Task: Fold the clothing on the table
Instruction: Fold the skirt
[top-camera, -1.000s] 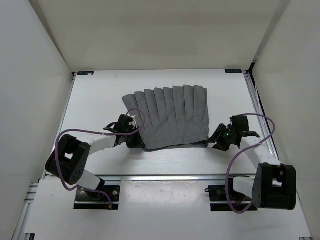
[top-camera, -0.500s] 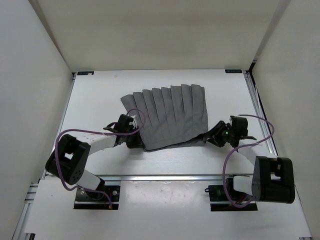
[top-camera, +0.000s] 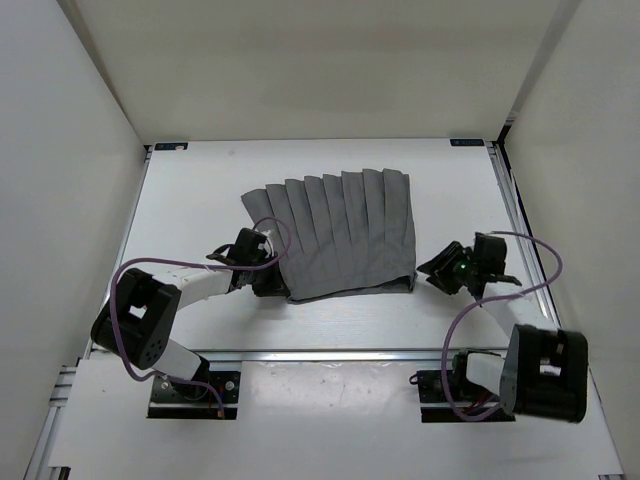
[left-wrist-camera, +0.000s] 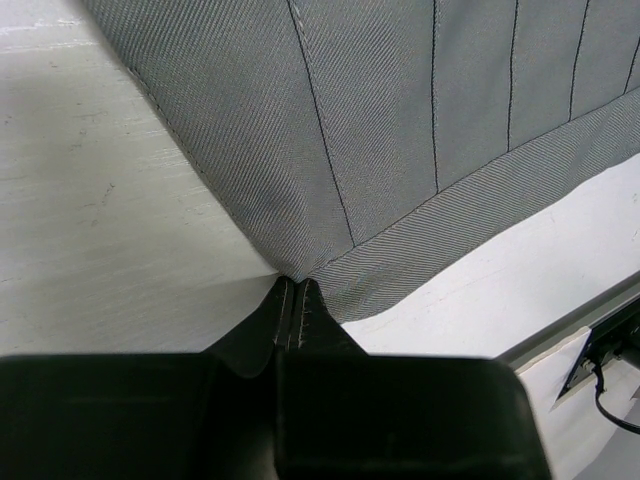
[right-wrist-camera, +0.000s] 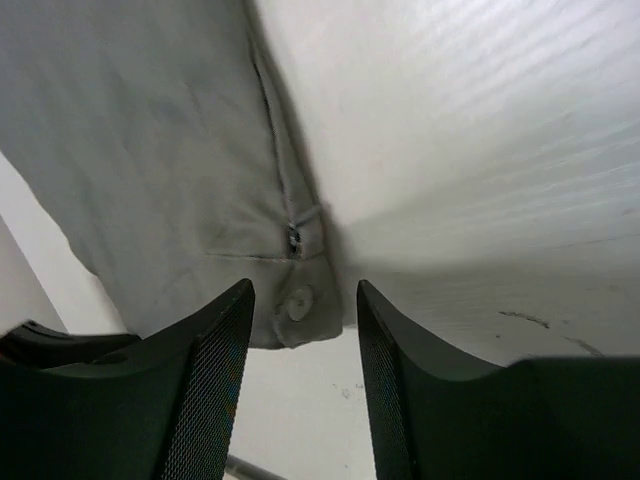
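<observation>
You are at the grasping stage of the first fold: one near corner of the clothing (top-camera: 340, 235) is secured, the other is not. Your left gripper (left-wrist-camera: 297, 292) is fully closed, pinching the hem corner directly at its fingertips. From there the pleated grey cloth fans out ahead of it and lies flat on the table (top-camera: 200, 190).

Your right gripper (right-wrist-camera: 303, 300) stands well open and holds nothing. The opposite corner, the one with the small button (right-wrist-camera: 297, 305), lies just ahead of it and roughly in line with the gap between the fingers (right-wrist-camera: 215, 370). The garment's body runs off to that gripper's left. From the wrist view the cloth seems to stop just short of the fingertips, though the angle is too shallow to be sure they are apart.

My judgement is that the next move calls for easing the right gripper forward and low so the lower finger slides under the corner, then closing. After that, lift both corners together and carry them toward the far edge.
</observation>
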